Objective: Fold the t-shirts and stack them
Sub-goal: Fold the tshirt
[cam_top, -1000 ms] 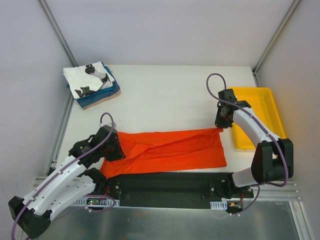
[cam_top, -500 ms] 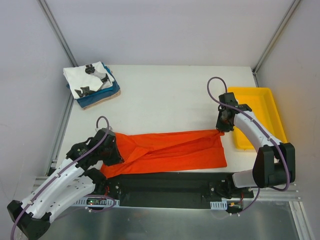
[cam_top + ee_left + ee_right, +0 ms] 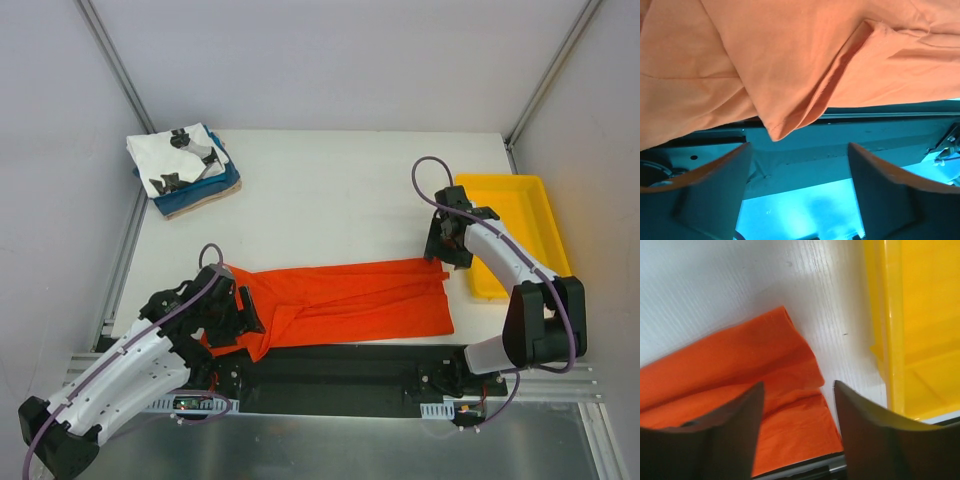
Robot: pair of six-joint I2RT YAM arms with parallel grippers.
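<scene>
The orange-red t-shirt [image 3: 345,300] lies as a long folded band along the table's near edge, its left end doubled over. In the left wrist view a loose corner of the t-shirt [image 3: 777,131] hangs past that edge. My left gripper [image 3: 240,318] is open at that left end, nothing between its fingers [image 3: 715,185]. My right gripper [image 3: 447,250] is open just above the far right corner of the shirt [image 3: 765,355], which rests on the table. A folded white t-shirt with black prints [image 3: 175,160] tops a blue one [image 3: 197,200] at the back left.
A shallow yellow tray [image 3: 540,200] stands at the right edge, close beside the right gripper and next to the shirt's corner [image 3: 890,340]. The black base rail [image 3: 340,365] runs along the near edge, under the shirt's hem.
Both grippers have opened and let go of the orange-red t-shirt. The left gripper moved toward the near edge, and the shirt's left end now lies doubled over. The right gripper has barely moved.
</scene>
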